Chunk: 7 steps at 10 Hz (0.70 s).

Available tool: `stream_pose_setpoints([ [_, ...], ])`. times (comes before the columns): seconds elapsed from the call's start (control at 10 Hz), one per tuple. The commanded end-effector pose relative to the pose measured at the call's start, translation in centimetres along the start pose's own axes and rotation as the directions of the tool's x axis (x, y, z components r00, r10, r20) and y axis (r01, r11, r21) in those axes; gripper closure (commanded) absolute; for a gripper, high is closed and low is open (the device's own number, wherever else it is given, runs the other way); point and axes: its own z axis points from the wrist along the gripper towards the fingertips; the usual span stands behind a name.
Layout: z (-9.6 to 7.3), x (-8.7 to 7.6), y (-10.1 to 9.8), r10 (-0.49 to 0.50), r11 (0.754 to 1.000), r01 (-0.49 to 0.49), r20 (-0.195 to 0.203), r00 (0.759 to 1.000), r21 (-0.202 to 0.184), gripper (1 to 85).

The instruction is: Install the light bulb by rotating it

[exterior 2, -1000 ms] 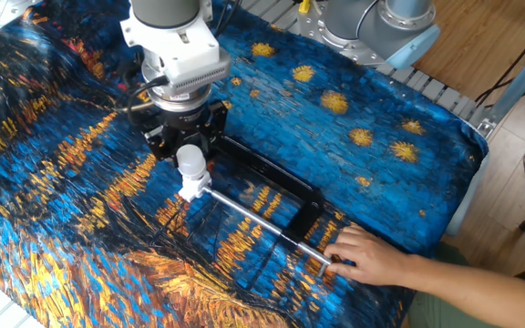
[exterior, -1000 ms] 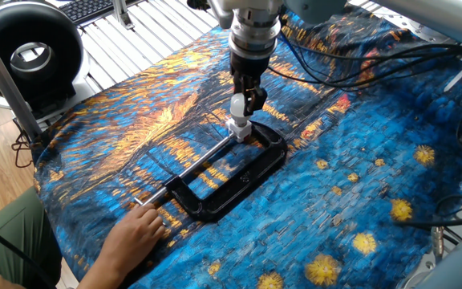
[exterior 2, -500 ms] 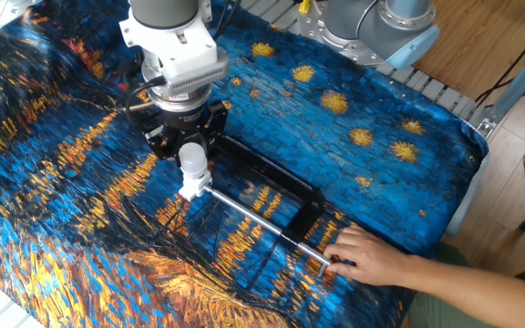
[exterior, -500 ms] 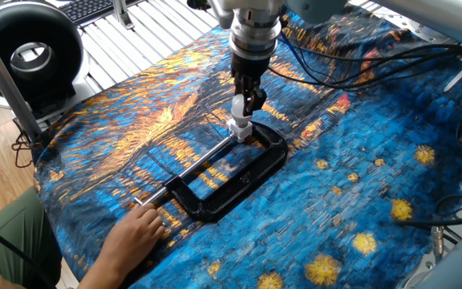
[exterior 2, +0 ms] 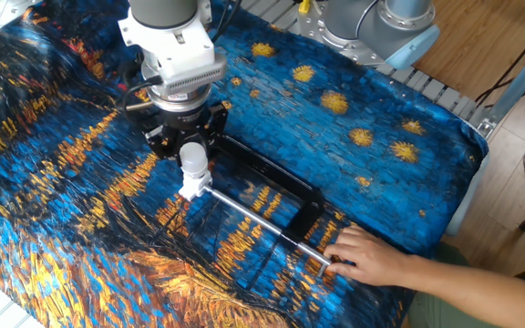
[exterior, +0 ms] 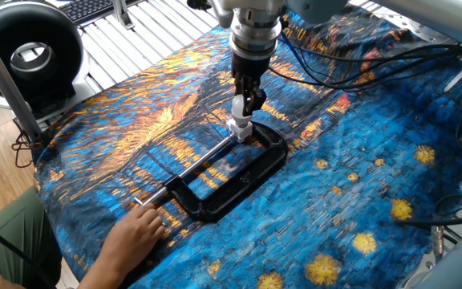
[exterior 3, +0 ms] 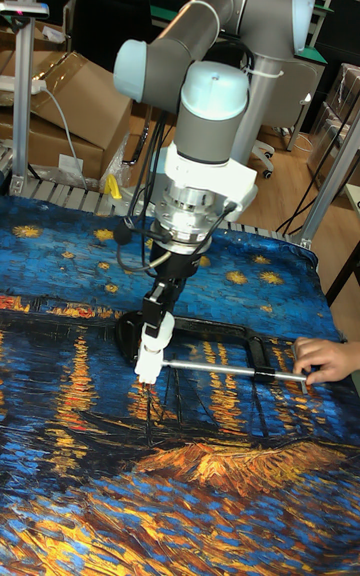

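Claw [exterior 2: 192,157] grips light bulb [exterior 2: 192,158]; no readable writing.

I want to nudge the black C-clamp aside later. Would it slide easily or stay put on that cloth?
The C-clamp looks like solid metal, so it is probably heavy and stiff. It lies flat on the painted cloth, which would likely bunch rather than let it glide. A person's hand rests at its long screw rod, suggesting it shifts when unheld.
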Motion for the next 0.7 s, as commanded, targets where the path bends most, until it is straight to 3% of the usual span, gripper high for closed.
stream_pose_setpoints([
  [0.0,-0.12,-0.42,-0.24,0.079,0.997,-0.079,0.023,0.997,0.003,53.7],
  [0.3,-0.1,-0.59,-0.87,0.215,0.976,-0.216,0.036,0.976,0.022,61.7],
  [0.6,0.43,-0.63,-1.11,0.361,0.932,-0.362,0.062,0.931,0.013,63.0],
])
